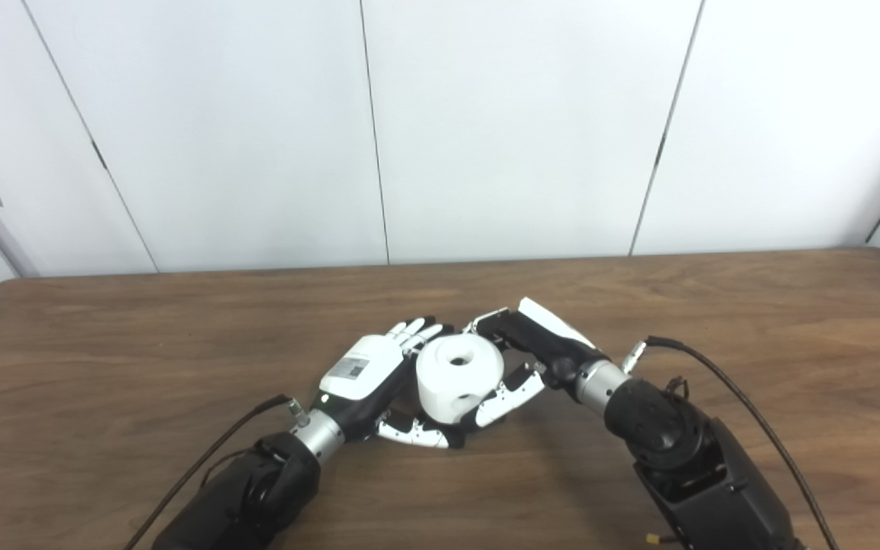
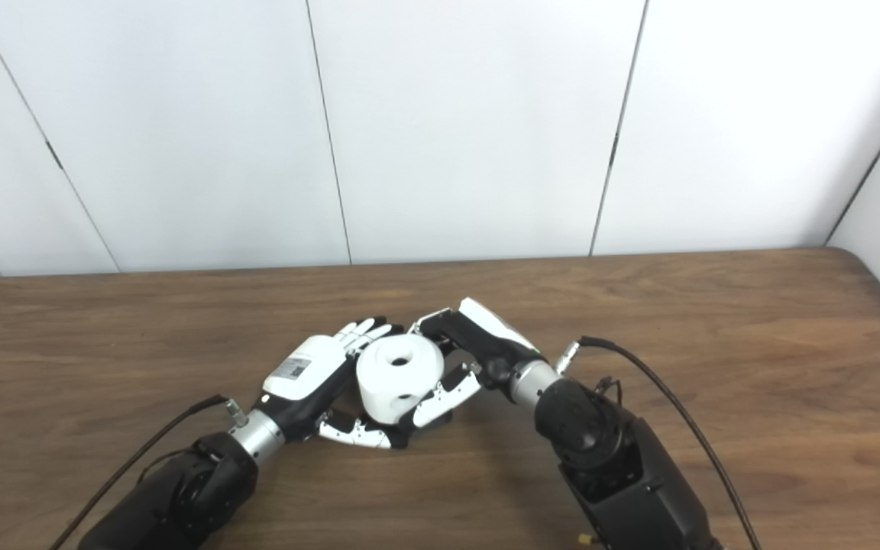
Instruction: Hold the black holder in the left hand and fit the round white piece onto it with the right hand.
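Over the desk [image 1: 180,336], both hands meet around the round white piece [image 1: 458,376]. The left hand [image 1: 367,374] cups it from nine o'clock, the right hand [image 1: 528,344] from three, fingers closed on it. The black holder is hidden.

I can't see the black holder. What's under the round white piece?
Fingertips of both hands curl beneath the round white piece. Any holder is covered, so I cannot see it.

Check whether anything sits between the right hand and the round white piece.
Nothing visible does. The right hand already has its fingers against the round white piece, with the left hand on its other side.
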